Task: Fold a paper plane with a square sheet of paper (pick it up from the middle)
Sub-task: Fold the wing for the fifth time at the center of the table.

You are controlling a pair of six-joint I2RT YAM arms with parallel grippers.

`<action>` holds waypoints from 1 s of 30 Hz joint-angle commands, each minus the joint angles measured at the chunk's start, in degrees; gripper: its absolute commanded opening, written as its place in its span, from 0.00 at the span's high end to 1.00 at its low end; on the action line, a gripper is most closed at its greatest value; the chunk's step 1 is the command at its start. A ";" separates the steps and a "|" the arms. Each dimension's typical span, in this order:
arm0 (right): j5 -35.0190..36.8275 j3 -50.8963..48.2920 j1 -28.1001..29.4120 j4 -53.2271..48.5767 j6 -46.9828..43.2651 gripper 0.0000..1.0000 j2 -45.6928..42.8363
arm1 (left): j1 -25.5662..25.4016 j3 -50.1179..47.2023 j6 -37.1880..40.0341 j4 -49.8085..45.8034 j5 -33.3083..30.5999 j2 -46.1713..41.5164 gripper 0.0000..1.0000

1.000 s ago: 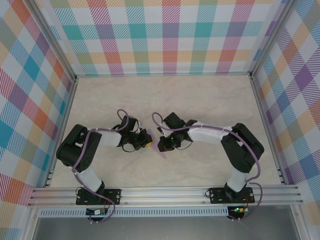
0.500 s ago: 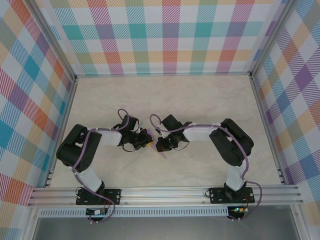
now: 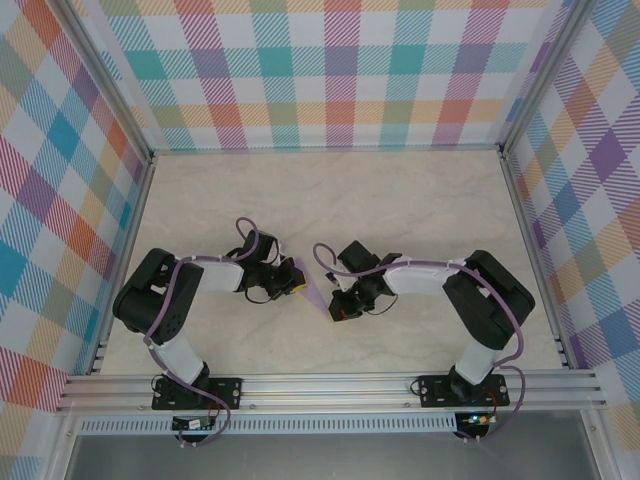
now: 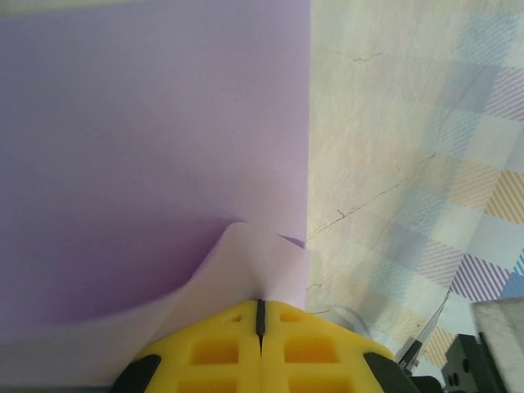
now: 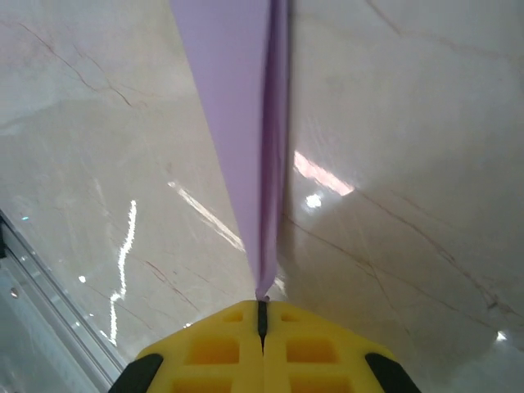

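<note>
You are clamping the folded lavender paper [image 4: 147, 123] from both sides. Your left gripper [image 4: 260, 315] is pinching a buckling edge right at its fingertips, and your right gripper [image 5: 262, 311] is squeezing the narrow tip. Pulling the grippers apart risks tearing the paper or skewing the fold.

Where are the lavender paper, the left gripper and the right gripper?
lavender paper [image 4: 147, 123]: left wrist view, flat middle of the sheet.
left gripper [image 4: 260, 311]: left wrist view, seam between its yellow fingertips.
right gripper [image 5: 262, 311]: right wrist view, seam between its yellow fingertips.
</note>
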 commanded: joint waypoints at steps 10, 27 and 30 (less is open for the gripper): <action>1.78 10.33 0.14 6.57 4.36 1.00 10.67 | -0.21 -0.16 3.37 -5.85 -3.47 1.77 1.00; 4.41 8.69 0.04 1.58 2.59 1.00 13.04 | -0.21 2.05 10.96 -7.93 -2.03 -8.91 0.80; 4.19 9.09 0.07 1.26 2.59 1.00 13.61 | -0.19 2.13 12.07 -8.93 -2.58 -8.21 0.80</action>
